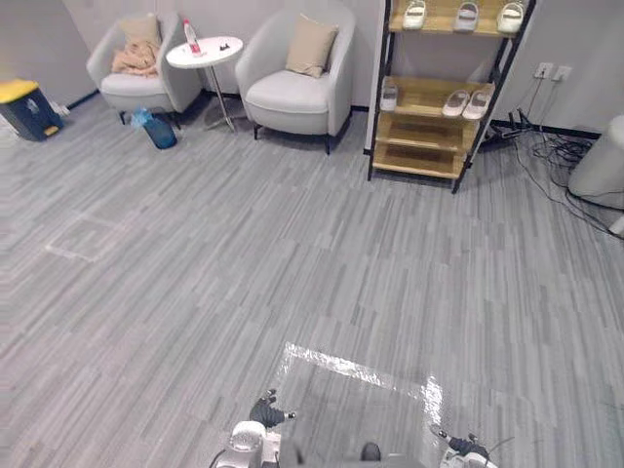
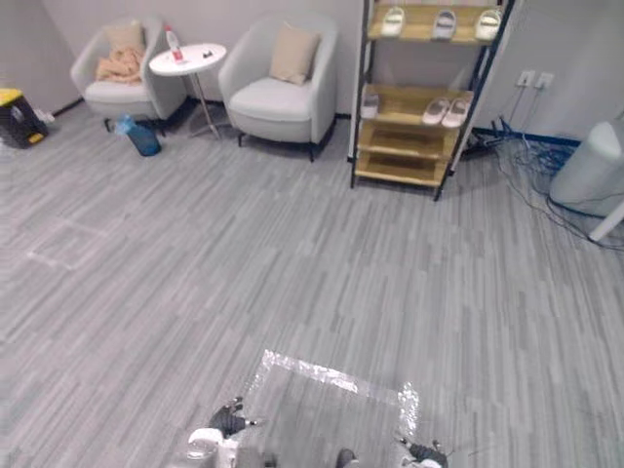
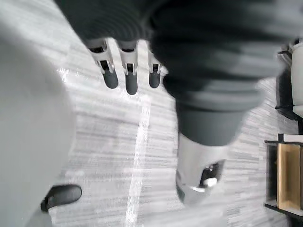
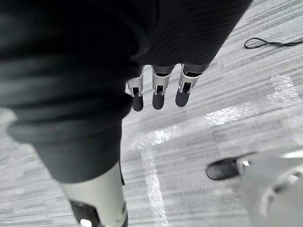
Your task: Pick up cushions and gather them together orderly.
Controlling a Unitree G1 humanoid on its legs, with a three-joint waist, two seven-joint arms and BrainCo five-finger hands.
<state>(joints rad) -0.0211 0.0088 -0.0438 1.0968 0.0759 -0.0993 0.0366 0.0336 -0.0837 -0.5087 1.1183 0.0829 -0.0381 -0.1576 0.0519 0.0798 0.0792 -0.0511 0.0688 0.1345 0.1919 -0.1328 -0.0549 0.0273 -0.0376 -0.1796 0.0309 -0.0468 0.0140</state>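
The beige cushion (image 1: 311,46) on the armchair (image 1: 292,105) and the far cushion (image 1: 139,29) lie well off — my left hand (image 3: 131,78) and right hand (image 4: 158,97) hang slack, empty; I'd walk close, squarely, before reaching.

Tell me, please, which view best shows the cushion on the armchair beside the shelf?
Left eye view: the cushion shows whole and largest against the armchair back. Right eye view shows likewise; wrist views face floor.

Grey plank floor (image 1: 322,263); two pale armchairs (image 1: 290,97) flank a round white table (image 1: 205,51); wooden shelf rack (image 1: 419,156) beside them.
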